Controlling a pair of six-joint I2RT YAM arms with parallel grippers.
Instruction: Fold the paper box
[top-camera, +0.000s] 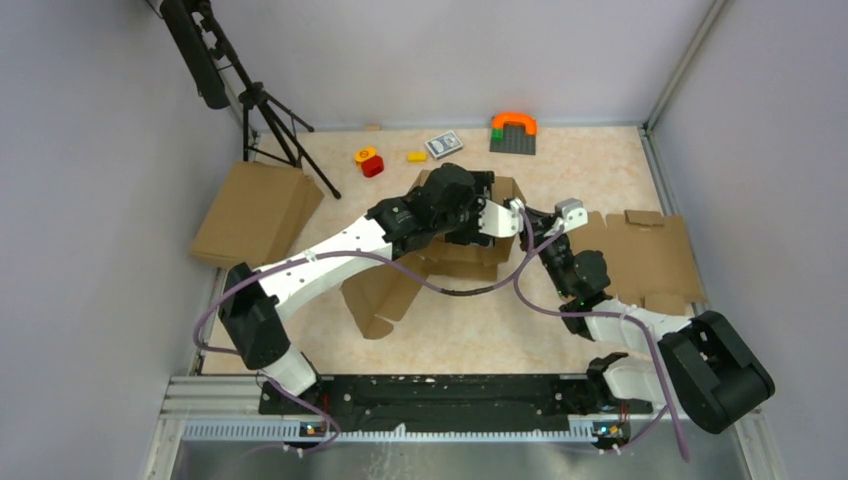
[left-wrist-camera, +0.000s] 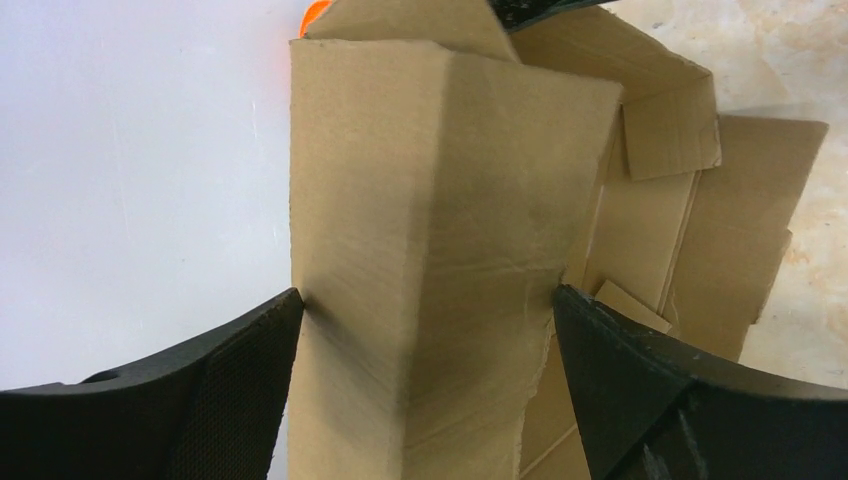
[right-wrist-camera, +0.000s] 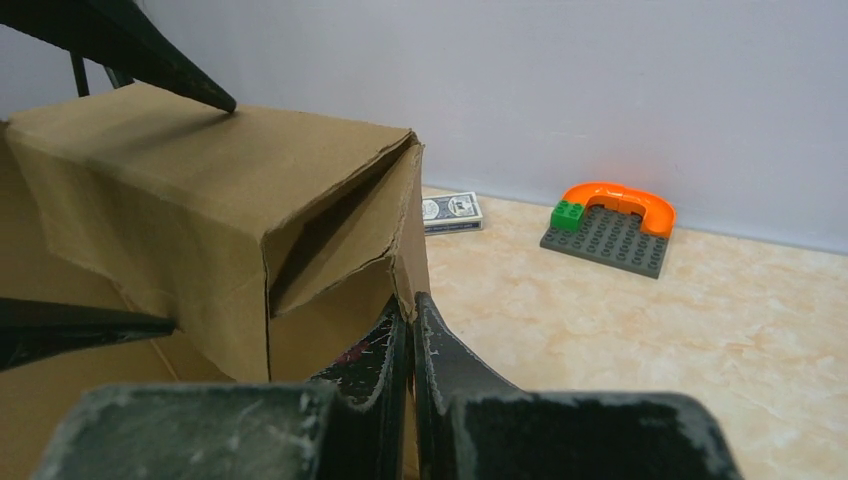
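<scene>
One paper box (brown), two other cardboards

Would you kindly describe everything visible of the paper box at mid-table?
The paper box is plain brown corrugated cardboard, half folded: one hollow wall stands raised, while its nearer flaps lie flat. The left tool clasps the raised wall from both sides; the right tool pinches its corner edge.
</scene>
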